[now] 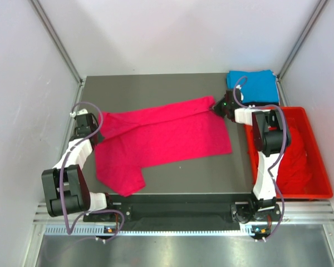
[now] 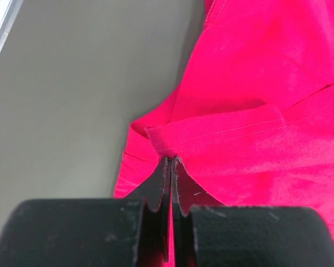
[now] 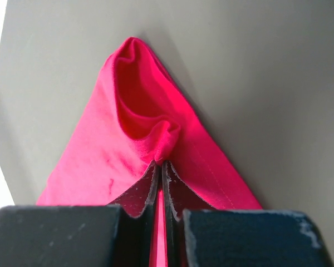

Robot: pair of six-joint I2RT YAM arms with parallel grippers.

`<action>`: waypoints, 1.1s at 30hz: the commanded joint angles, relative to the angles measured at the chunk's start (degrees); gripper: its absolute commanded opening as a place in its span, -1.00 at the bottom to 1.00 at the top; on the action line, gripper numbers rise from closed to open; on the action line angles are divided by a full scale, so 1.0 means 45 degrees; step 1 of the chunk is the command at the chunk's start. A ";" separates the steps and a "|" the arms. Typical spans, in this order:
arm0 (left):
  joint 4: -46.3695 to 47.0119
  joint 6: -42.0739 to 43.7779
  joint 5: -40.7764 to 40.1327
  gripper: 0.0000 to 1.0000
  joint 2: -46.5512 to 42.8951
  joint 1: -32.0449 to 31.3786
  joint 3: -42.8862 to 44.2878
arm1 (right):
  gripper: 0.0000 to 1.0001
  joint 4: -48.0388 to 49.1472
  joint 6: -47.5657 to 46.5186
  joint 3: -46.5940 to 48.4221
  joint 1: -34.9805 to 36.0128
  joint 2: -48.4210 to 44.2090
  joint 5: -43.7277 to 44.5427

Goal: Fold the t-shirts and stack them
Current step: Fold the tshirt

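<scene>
Top external view: clamps left gripper point(image 1: 99, 133) on pink t-shirt point(image 1: 167, 136) hem; clamps right gripper point(image 1: 216, 105) on its far corner. Shows blue t-shirt point(image 1: 253, 86) folded behind.

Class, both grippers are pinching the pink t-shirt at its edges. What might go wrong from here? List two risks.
1. The left gripper and the right gripper each pinch only a small bunch at the edge of the pink t-shirt. The cloth may slip out when pulled.
2. The right gripper sits close to the folded blue t-shirt. A wide swing might knock it askew.
</scene>
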 commanded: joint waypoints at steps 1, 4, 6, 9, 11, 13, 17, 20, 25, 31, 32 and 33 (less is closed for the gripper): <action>0.0237 -0.0174 -0.0150 -1.00 0.0154 0.0054 -0.0059 | -1.00 0.0809 -0.0105 -0.0112 0.0018 -0.0916 -0.0030; -0.0290 -0.0447 0.0141 -0.97 0.0544 0.0035 0.0194 | -0.94 0.0693 -0.0047 -0.0209 0.0018 -0.0993 -0.0050; -0.0815 -0.0604 0.0338 -0.96 0.0741 0.0035 0.0350 | -0.90 0.0556 -0.0008 -0.0365 0.0018 -0.1110 0.0028; -0.1033 -0.0761 0.0320 -0.85 0.0742 0.0035 0.0215 | -0.89 0.0497 0.0012 -0.0639 0.0038 -0.1384 0.0184; -0.1150 -0.0742 0.0222 -0.56 0.0528 0.0035 0.0349 | -0.82 0.0265 0.0012 -0.0679 0.0018 -0.1521 0.0165; -0.1480 -0.0761 0.0338 -0.36 0.0333 0.0035 0.0700 | -0.62 -0.0087 -0.0066 -0.0562 0.0019 -0.1657 0.0165; -0.1873 -0.0664 0.0418 -0.21 0.0350 0.0035 0.2084 | -0.36 -0.1898 -0.0767 0.0101 0.0018 -0.2067 0.0185; -0.1777 -0.0430 0.0261 -0.11 0.0760 0.0054 0.2905 | -0.24 -0.3132 -0.1879 0.1174 -0.0001 -0.2088 0.0146; -0.1015 0.0254 0.1393 -0.07 0.2126 0.0054 0.3865 | -0.20 -0.4191 -0.4065 0.3126 -0.0254 -0.0976 -0.1005; -0.0936 0.0879 0.1335 -0.04 0.4177 0.0112 0.5582 | -0.22 -0.4950 -0.5785 0.4690 -0.0450 0.0489 -0.1944; -0.0936 0.0899 0.1412 -0.03 0.4450 0.0190 0.5759 | -0.22 -0.5010 -0.5924 0.4789 -0.0450 0.0626 -0.1983; -0.0917 0.0918 0.1568 -0.03 0.4975 0.0249 0.5935 | -0.23 -0.5011 -0.6138 0.4868 -0.0489 0.0821 -0.2061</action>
